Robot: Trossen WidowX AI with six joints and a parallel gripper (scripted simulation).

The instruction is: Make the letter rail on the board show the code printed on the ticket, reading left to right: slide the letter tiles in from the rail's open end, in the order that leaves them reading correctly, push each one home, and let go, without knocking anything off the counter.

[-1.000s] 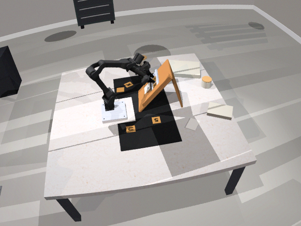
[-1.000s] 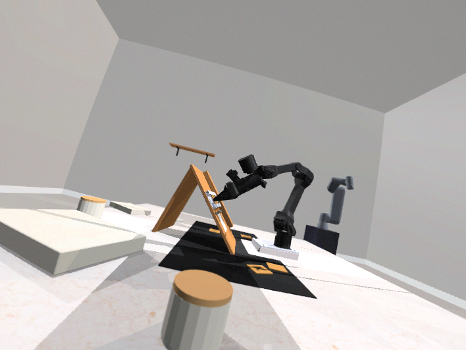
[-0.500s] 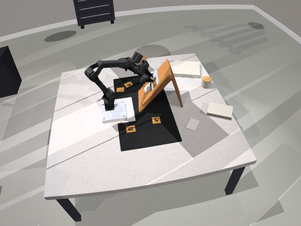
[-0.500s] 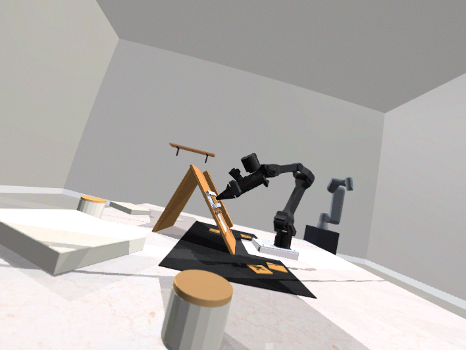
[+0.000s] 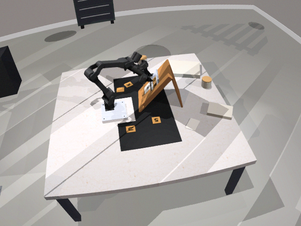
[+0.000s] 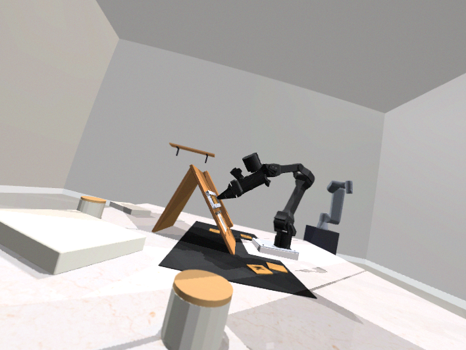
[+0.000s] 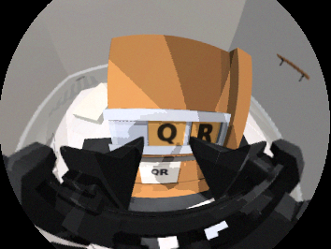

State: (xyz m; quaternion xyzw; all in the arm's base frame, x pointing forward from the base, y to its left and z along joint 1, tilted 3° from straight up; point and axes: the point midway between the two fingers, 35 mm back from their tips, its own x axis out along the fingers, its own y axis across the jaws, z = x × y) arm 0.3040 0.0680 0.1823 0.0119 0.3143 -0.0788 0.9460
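Note:
My gripper is open at the letter rail, its fingertips on either side of the Q tile, with small gaps. The rail is on the sloping orange board. The R tile is in the rail right of Q, near the right end; a narrow gap shows between them. The rail left of Q is bare. The ticket below reads QR. The right finger partly hides R. Loose tiles lie flat: U, one like S or 5, X, and one unreadable.
A black mat lies under the board and loose tiles. Behind the board are a cream slab, an orange-topped tin, a smaller block and a pale card. Another tin stands near the counter's far side.

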